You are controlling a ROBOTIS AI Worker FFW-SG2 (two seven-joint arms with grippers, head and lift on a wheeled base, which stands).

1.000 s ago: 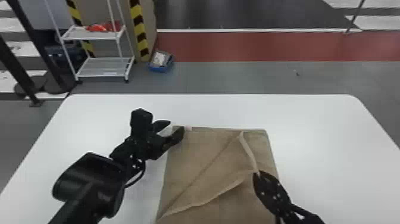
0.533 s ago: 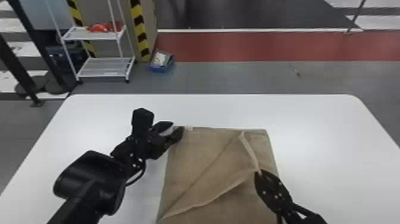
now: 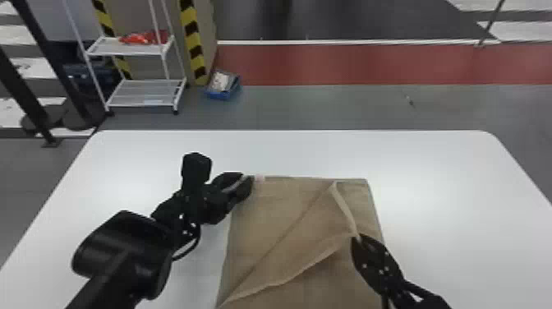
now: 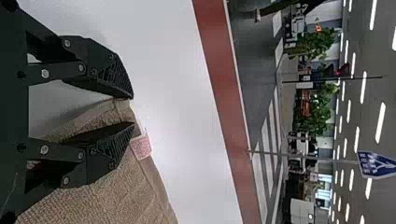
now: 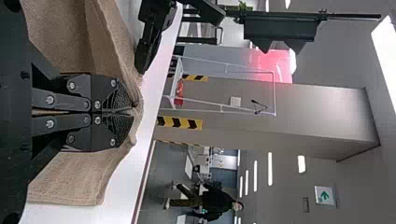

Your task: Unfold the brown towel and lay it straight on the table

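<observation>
On the white table lies the brown towel (image 3: 283,205), with a flap folded diagonally across it. My left gripper (image 3: 247,179) is at the towel's far left corner; in the left wrist view the left gripper (image 4: 133,111) stands open, with the corner of the towel (image 4: 135,196) between its separated fingers and a small pinkish tag beside the lower one. My right gripper (image 3: 356,237) is over the towel's right part, shut on the flap's edge. In the right wrist view the right gripper (image 5: 135,109) pinches a bunched edge of the towel (image 5: 70,175).
Bare white table (image 3: 464,230) lies right of the towel and beyond its far edge. Past the table, a white wire shelf (image 3: 143,92) and a blue bin (image 3: 223,86) stand on the floor.
The left gripper's fingers have come closer together at the towel corner. The right gripper, holding the flap, has stayed in place.
</observation>
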